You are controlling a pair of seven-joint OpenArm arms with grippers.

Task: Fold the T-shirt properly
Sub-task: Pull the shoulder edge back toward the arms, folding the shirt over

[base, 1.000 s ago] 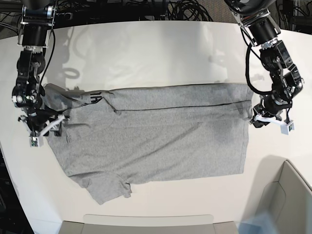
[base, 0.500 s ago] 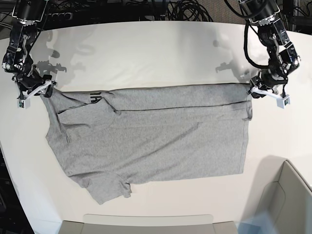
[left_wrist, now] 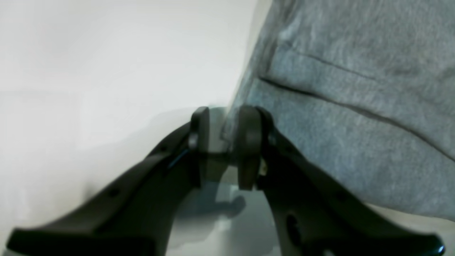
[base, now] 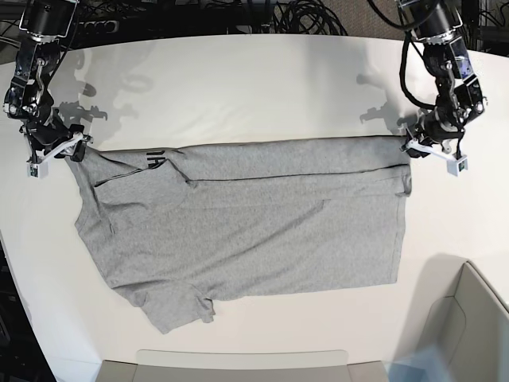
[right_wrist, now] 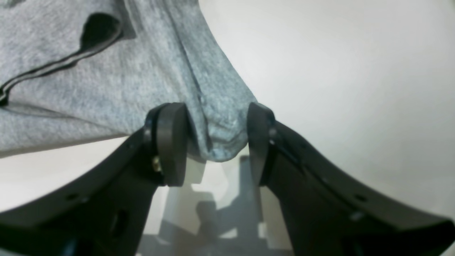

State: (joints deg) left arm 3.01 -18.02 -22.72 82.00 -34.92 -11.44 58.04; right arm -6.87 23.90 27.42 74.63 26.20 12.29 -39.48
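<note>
- The left gripper (left_wrist: pixel 222 149) has its jaws nearly together, with the edge of the T-shirt (left_wrist: pixel 355 106) lying in the narrow gap between them; the picture is blurred there, so how much cloth is in the gap cannot be told.
- In the base view this left gripper (base: pixel 429 151) sits at the T-shirt's far corner on the side nearest the grey bin (base: pixel 469 326).
- The right gripper (right_wrist: pixel 213 142) has its jaws set wider, and a bunched fold of the T-shirt (right_wrist: pixel 106 71) hangs between them, touching both pads (right_wrist: pixel 170 138).
- Seen from the base camera, the right gripper (base: pixel 54 151) is at the T-shirt's opposite far corner, by the sleeve end.
- The T-shirt (base: pixel 254 231) lies spread flat on the white table (base: pixel 238 79), its far edge drawn in a nearly straight line between the two grippers.
- A strip along that far edge is folded over onto the body of the T-shirt, and black lettering (base: pixel 154 158) shows at the fold near the right gripper.
- One sleeve (base: pixel 175 306) juts from the T-shirt's near edge, crumpled.
- Beyond the table, past the T-shirt's far edge, black cables (base: pixel 302 16) lie in a tangle.
</note>
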